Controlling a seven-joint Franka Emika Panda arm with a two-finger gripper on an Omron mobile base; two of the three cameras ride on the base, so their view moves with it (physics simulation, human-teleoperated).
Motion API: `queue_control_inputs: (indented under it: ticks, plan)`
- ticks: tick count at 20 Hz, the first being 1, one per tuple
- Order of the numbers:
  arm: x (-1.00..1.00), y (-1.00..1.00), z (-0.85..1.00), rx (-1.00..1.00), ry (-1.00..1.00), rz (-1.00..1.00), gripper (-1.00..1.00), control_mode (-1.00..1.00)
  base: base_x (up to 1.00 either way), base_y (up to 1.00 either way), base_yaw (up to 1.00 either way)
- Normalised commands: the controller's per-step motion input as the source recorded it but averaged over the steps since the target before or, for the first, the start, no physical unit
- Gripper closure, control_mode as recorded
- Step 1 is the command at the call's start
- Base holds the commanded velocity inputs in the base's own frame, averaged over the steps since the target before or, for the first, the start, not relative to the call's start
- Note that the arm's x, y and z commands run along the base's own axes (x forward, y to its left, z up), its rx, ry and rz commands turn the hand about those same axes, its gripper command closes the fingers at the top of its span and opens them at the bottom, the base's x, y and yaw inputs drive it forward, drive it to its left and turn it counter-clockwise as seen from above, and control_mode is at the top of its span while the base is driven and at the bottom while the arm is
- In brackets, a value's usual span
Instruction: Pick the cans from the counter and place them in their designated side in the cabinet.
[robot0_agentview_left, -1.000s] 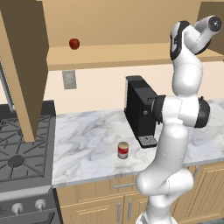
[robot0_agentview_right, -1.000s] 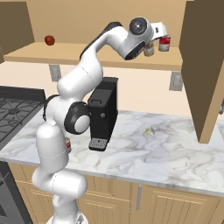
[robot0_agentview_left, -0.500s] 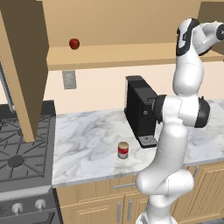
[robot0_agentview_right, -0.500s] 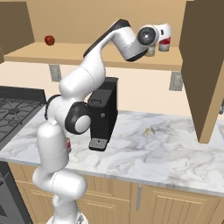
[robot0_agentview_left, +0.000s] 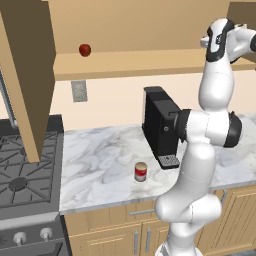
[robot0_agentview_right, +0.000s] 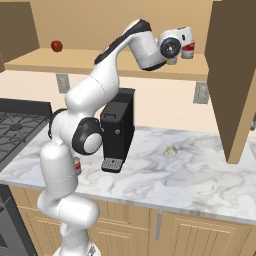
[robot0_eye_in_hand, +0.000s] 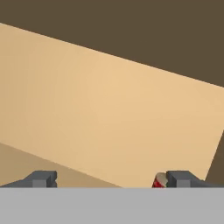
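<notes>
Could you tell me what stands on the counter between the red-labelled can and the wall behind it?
Nothing does: in the left base view, bare counter runs from the can to the wall.

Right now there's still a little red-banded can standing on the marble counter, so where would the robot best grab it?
Probably around the middle of the red-banded can, fingers on opposite sides of its round wall, coming straight down from above. It stands upright on the counter with bare marble around it. The coffee machine stands just behind and to its right, so a top approach avoids it. The gripper is open, up at the cabinet.
</notes>
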Motion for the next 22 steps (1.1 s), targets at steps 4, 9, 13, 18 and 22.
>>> queue_control_inputs:
  ticks: [4, 9, 13, 18, 22]
  plan:
    - [-0.08, 0.59, 0.13, -0.02, -0.05, 0.07, -1.00, -1.00, 0.00, 0.00, 0.00]
    - [-0.29, 0.48, 0.14, -0.04, -0.08, 0.05, -1.00, -1.00, 0.00, 0.00, 0.00]
    - [-0.49, 0.40, 0.09, -0.05, -0.09, 0.01, -1.00, -1.00, 0.00, 0.00, 0.00]
    - [-0.60, 0.45, 0.02, -0.08, -0.06, 0.00, -1.00, -1.00, 0.00, 0.00, 0.00]
    - [-0.66, 0.45, 0.00, -0.07, -0.06, 0.00, -1.00, -1.00, 0.00, 0.00, 0.00]
